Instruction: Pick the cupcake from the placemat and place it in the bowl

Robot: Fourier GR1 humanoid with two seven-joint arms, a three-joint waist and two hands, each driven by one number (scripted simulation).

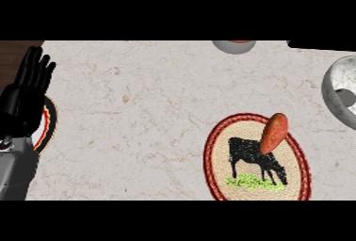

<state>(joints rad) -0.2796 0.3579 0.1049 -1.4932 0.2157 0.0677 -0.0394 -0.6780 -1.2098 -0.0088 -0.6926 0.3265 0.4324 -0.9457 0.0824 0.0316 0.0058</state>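
A round woven placemat (236,141) with a red rim and a black cow picture lies at the lower right. On its upper right part lies an orange-brown oblong item (274,133), tilted; it does not look like a cupcake. The grey bowl (334,101) is cut off by the right edge, up and to the right of the placemat. My left hand (24,96) rests open at the far left, fingers up, far from the placemat. No hand is near the oblong item. My right hand does not show.
A second round piece with a black rim and a red ring inside it lies partly hidden under my left hand. A small grey dish (233,46) with something orange in it sits at the counter's far edge. The marble counter (139,108) ends at a dark wooden strip at the upper left.
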